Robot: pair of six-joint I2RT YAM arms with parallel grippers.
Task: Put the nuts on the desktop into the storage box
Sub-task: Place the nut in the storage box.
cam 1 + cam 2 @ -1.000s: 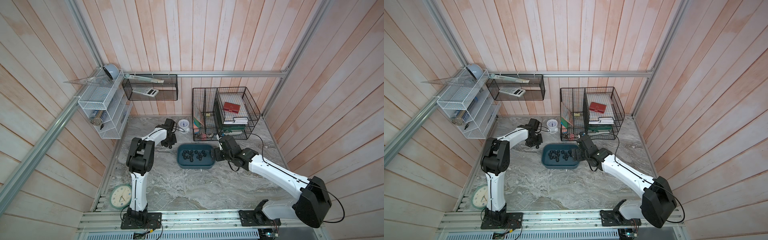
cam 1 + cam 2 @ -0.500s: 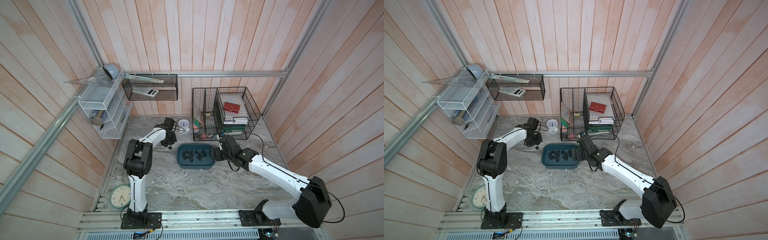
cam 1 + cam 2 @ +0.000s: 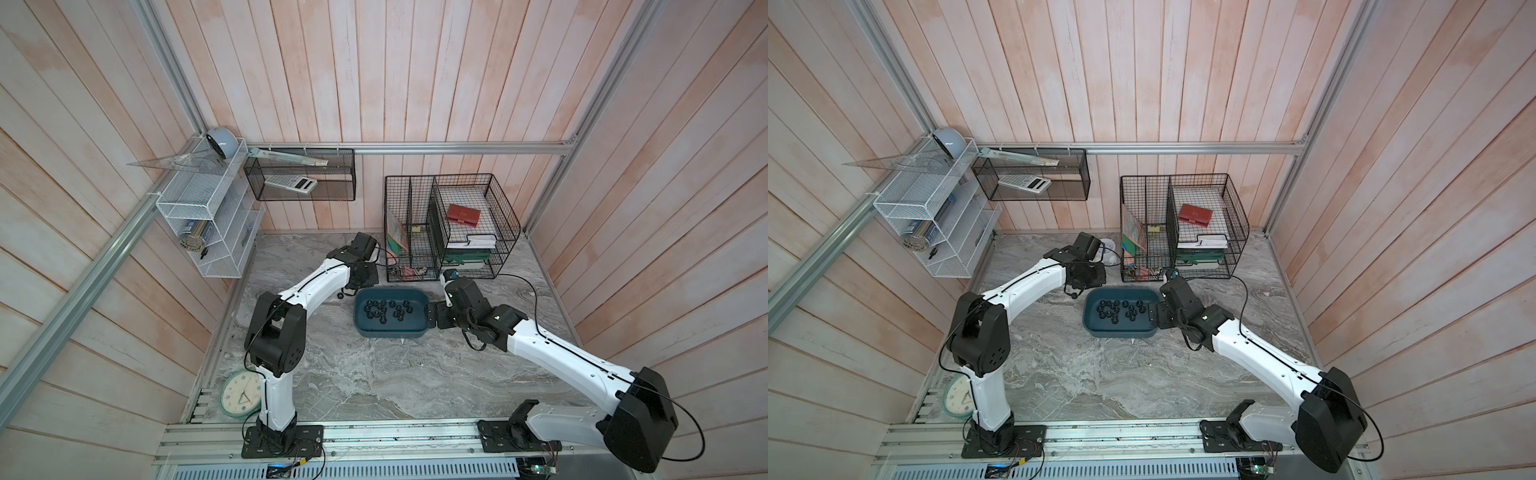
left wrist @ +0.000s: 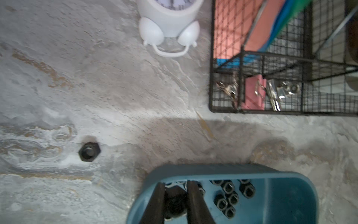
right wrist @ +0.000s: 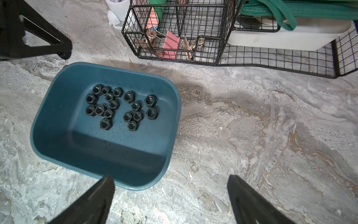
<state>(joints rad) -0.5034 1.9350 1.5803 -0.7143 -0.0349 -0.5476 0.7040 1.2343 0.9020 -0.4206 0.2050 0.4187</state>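
In both top views we see the storage box (image 3: 390, 333) on the grey worktop (image 3: 374, 382), just in front of the black wire basket (image 3: 415, 266), with the nuts (image 3: 384, 310) spread over its floor; the left gripper (image 3: 365, 284) hangs at the box's far left corner; the right gripper (image 3: 432, 318) sits just beside its right end; a loose nut (image 3: 1074, 296) lies on the worktop just left of the box, beside the left arm.

In the left wrist view we find the left gripper (image 4: 175, 194) narrow, closed on a held nut (image 4: 175, 202) above the box; a white alarm clock (image 4: 170, 19) stands near the basket.

In the right wrist view the right gripper (image 5: 170, 176) stands wide and holds nothing, one fingertip over the box's near rim; binder clips (image 5: 170, 45) lie inside the basket.
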